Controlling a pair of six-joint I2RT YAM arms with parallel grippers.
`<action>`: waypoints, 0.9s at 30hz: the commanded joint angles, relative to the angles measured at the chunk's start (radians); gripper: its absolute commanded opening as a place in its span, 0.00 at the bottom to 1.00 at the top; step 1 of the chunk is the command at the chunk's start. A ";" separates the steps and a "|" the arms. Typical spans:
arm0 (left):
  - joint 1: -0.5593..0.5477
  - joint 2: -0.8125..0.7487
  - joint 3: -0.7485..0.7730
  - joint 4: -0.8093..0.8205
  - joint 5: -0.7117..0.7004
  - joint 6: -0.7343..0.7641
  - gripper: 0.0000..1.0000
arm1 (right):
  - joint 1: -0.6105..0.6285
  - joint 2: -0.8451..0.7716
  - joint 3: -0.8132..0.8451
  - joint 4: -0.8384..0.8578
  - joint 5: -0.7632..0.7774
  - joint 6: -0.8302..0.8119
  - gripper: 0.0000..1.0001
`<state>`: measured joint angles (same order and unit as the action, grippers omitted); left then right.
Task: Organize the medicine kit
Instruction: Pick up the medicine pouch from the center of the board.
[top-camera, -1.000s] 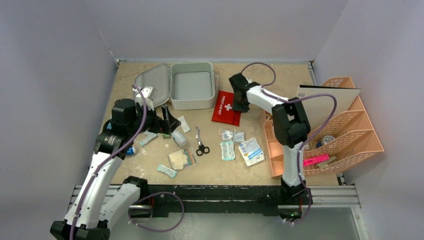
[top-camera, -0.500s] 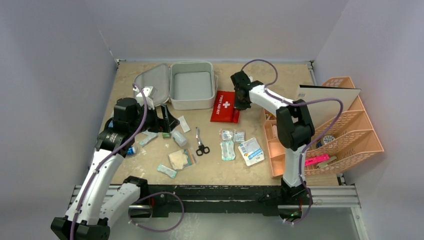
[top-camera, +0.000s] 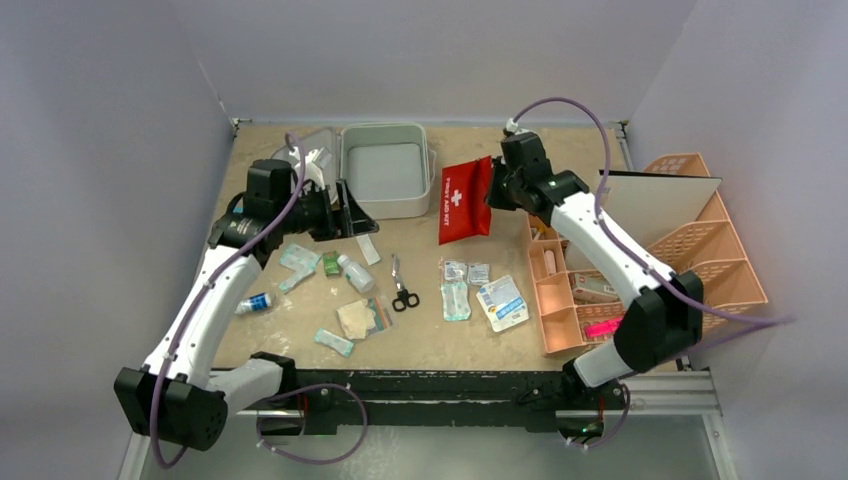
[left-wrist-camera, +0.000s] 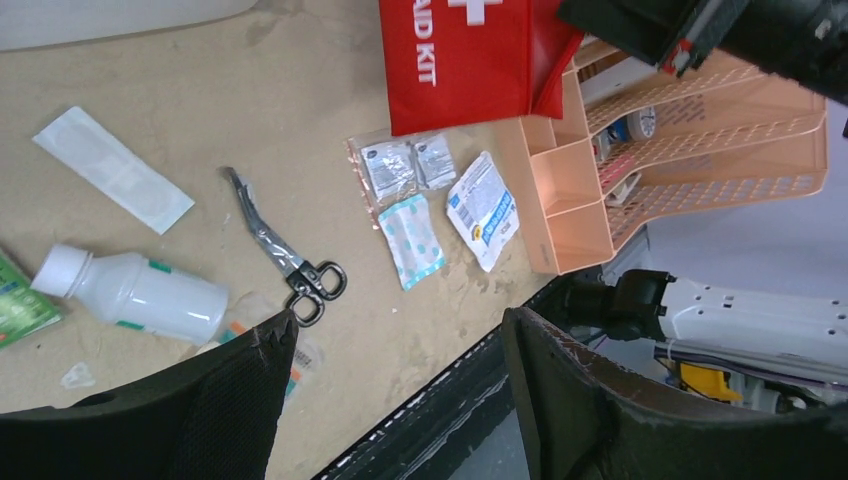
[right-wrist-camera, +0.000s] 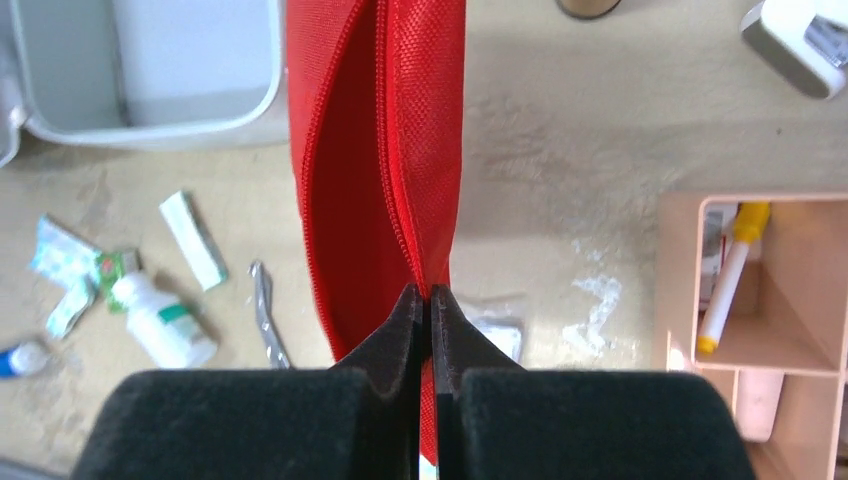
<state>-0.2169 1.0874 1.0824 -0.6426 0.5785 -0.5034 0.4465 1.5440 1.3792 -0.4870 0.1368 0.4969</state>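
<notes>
The medicine kit (top-camera: 385, 172), a white hinged case, lies open at the back of the table; its bare tray (right-wrist-camera: 180, 60) shows at the top left of the right wrist view. The lid is partly hidden behind my left arm. My right gripper (top-camera: 497, 190) (right-wrist-camera: 432, 296) is shut on the edge of the red first-aid pouch (top-camera: 464, 200) (right-wrist-camera: 375, 150), which hangs upright off the table, its zip gaping. My left gripper (top-camera: 352, 212) (left-wrist-camera: 400, 320) hovers open in front of the case with nothing between its fingers.
Scissors (top-camera: 402, 287) (left-wrist-camera: 285, 258), a white bottle (top-camera: 356, 274) (left-wrist-camera: 135, 293), a green packet (top-camera: 330, 263), sachets (top-camera: 470, 285) and plasters lie loose on the table. A peach lattice organiser (top-camera: 650, 270) stands at the right.
My right gripper shut on the red pouch and lifted it off the table. My left arm rose and drew back toward the case, uncovering the green packet and bottle.
</notes>
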 joint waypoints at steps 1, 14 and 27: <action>0.002 0.062 0.077 0.029 0.083 -0.034 0.73 | 0.005 -0.139 -0.084 -0.007 -0.116 0.010 0.00; -0.003 0.156 0.074 -0.128 0.099 0.103 0.74 | 0.026 -0.357 -0.202 -0.141 -0.209 0.039 0.00; -0.002 0.068 -0.033 -0.399 -0.438 -0.201 0.78 | 0.027 -0.448 -0.273 -0.098 -0.259 0.022 0.00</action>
<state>-0.2173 1.2388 1.0988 -0.9485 0.3267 -0.5091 0.4667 1.1145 1.1160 -0.6064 -0.0834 0.5369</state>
